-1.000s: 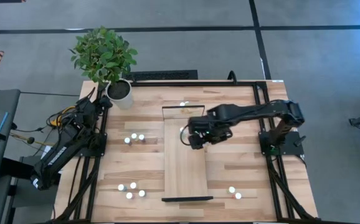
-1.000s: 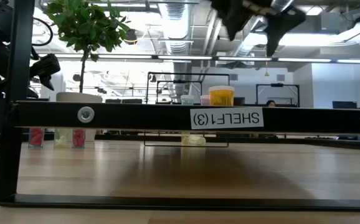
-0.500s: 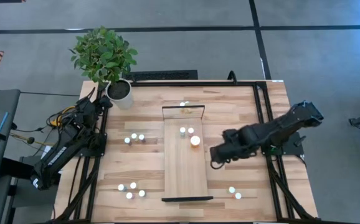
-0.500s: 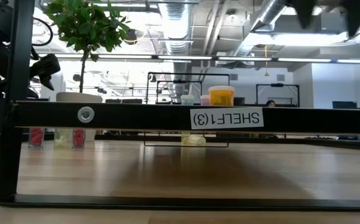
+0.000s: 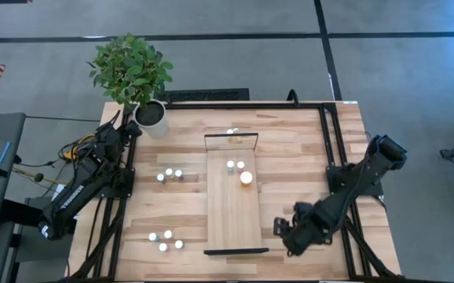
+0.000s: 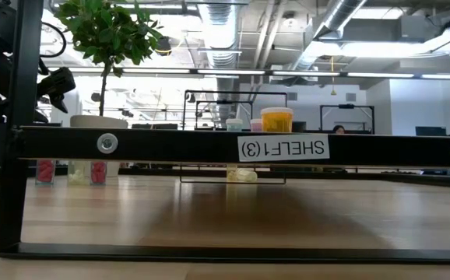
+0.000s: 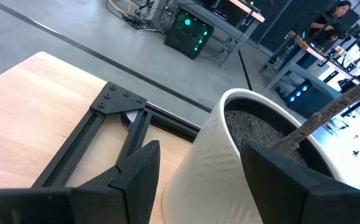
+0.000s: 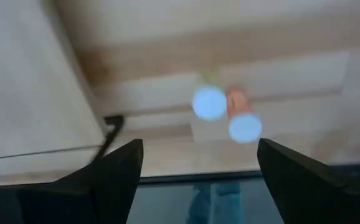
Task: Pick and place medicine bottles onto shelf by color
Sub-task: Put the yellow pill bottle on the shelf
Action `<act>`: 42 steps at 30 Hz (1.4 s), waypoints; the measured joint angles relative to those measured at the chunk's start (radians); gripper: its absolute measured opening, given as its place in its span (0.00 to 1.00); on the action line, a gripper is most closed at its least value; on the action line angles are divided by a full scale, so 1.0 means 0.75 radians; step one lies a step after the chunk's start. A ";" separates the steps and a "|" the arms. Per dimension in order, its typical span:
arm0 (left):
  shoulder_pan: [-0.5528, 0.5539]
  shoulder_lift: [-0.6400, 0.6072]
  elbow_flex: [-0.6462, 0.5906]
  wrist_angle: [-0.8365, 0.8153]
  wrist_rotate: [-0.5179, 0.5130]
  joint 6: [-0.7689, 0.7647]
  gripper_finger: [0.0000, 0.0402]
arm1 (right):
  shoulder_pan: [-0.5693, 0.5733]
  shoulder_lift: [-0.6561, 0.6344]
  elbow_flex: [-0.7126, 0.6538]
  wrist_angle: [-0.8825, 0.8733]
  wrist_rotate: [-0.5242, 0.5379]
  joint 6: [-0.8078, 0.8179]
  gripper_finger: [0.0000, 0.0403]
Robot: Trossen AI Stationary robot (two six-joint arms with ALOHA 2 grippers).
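This is looking like a robotics lab in an open industrial hall: bare ducts and strip lights are hanging overhead, equipment benches are standing around, and a person is working there.

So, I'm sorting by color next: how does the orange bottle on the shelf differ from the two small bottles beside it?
The orange bottle is wider and yellow-orange; the two small bottles are slimmer, one teal and one pink in the low view. It stands nearer the shelf's middle; they stand nearer its far end. All three are upright on the shelf.
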 joint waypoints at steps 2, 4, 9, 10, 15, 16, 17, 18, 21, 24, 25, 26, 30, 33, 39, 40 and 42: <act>0.000 0.000 0.000 0.000 0.000 0.000 0.52 | 0.018 0.030 -0.001 0.054 -0.004 0.071 0.83; 0.000 0.000 0.000 0.000 -0.001 0.000 0.52 | 0.034 0.050 0.001 0.088 -0.003 0.092 0.83; 0.000 0.000 0.000 0.000 -0.001 0.000 0.52 | 0.035 0.070 0.001 0.103 -0.076 0.096 0.83; 0.000 0.000 0.000 0.000 -0.001 0.000 0.52 | 0.034 0.069 0.001 0.092 -0.094 0.096 0.83; 0.000 0.000 0.000 0.000 -0.001 0.000 0.52 | 0.022 0.069 0.001 0.015 -0.100 -0.063 0.83; 0.000 0.000 0.000 0.000 -0.001 0.000 0.52 | 0.015 0.069 0.001 -0.003 -0.100 -0.125 0.83; 0.000 0.000 0.000 0.000 -0.001 0.000 0.52 | 0.010 0.069 0.001 -0.018 -0.100 -0.197 0.83; 0.000 0.000 0.000 0.000 -0.001 0.000 0.52 | 0.006 0.069 0.001 -0.031 -0.100 -0.268 0.83; 0.000 0.000 0.000 0.000 -0.002 0.000 0.52 | -0.009 0.090 0.001 -0.058 -0.100 -0.444 0.83; 0.000 0.000 0.000 0.000 -0.003 0.000 0.52 | -0.017 0.115 0.005 -0.064 -0.105 -0.583 0.83; 0.000 0.000 0.000 0.000 -0.002 0.000 0.52 | -0.028 0.130 0.004 -0.060 -0.110 -0.623 0.83; 0.000 0.001 0.000 0.000 -0.002 0.000 0.52 | -0.033 0.142 -0.002 -0.064 -0.111 -0.652 0.83; 0.000 0.000 0.000 0.001 -0.001 -0.001 0.52 | -0.060 0.165 0.002 -0.077 -0.134 -0.738 0.83; 0.000 0.001 0.000 -0.001 0.005 -0.001 0.52 | -0.066 0.192 0.001 -0.058 -0.135 -0.806 0.83; 0.000 0.001 0.001 0.000 0.004 -0.001 0.52 | -0.069 0.242 0.001 -0.008 -0.170 -0.866 0.83; 0.000 0.001 0.001 0.000 0.002 -0.001 0.52 | -0.069 0.242 0.001 -0.007 -0.170 -0.869 0.83; 0.000 0.001 0.000 -0.001 0.004 -0.001 0.52 | -0.069 0.242 0.001 -0.007 -0.170 -0.871 0.83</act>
